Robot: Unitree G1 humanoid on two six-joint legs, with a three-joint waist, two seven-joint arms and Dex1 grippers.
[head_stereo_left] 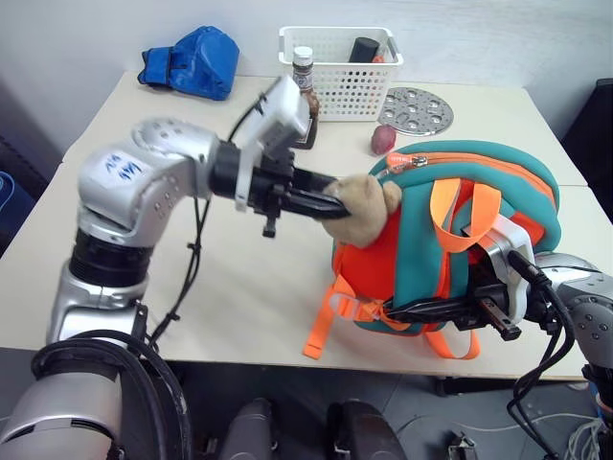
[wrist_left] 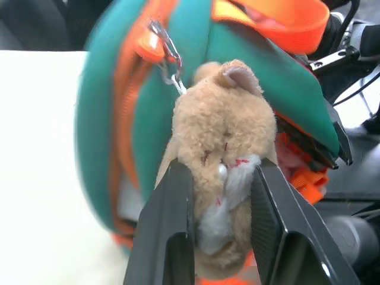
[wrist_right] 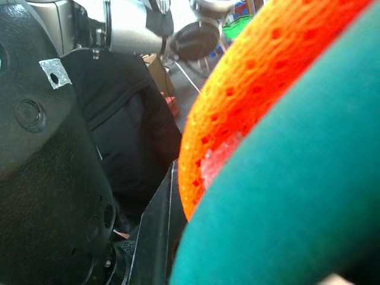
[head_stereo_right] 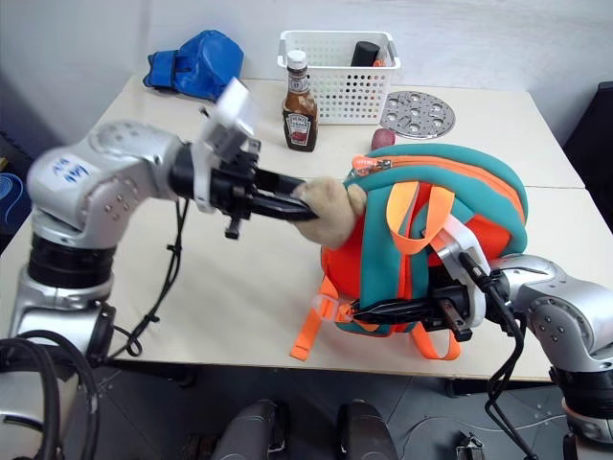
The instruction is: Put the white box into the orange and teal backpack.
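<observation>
While the left gripper [wrist_left: 217, 196] has its two fingers [wrist_left: 169, 219] pressed against either flank of the tan plush toy [wrist_left: 222, 130], the toy hangs by a small metal clip from the zipper at the top of the orange and teal backpack [head_stereo_left: 421, 240]; so a pull on the toy should act on that zipper. From the head views the left arm reaches in from the backpack's left, its fingers roughly level and pointing to the right into the toy.

Low on the near side, the right gripper [head_stereo_right: 421, 311] has its fingers together on the backpack's bottom edge, among the orange webbing straps [head_stereo_left: 330, 321], and seems to steady the pack upright on the worktop [head_stereo_left: 239, 287].

Both hands are thus busy with the bag. The zipper line runs over the crown of the pack from the toy's side toward the right, and my guess is the next pull must follow that curve. I cannot make out the white box in these views, nor whether it is already inside. Behind the pack stand a ketchup bottle [head_stereo_right: 300, 115] and a white perforated basket [head_stereo_left: 340, 72].
</observation>
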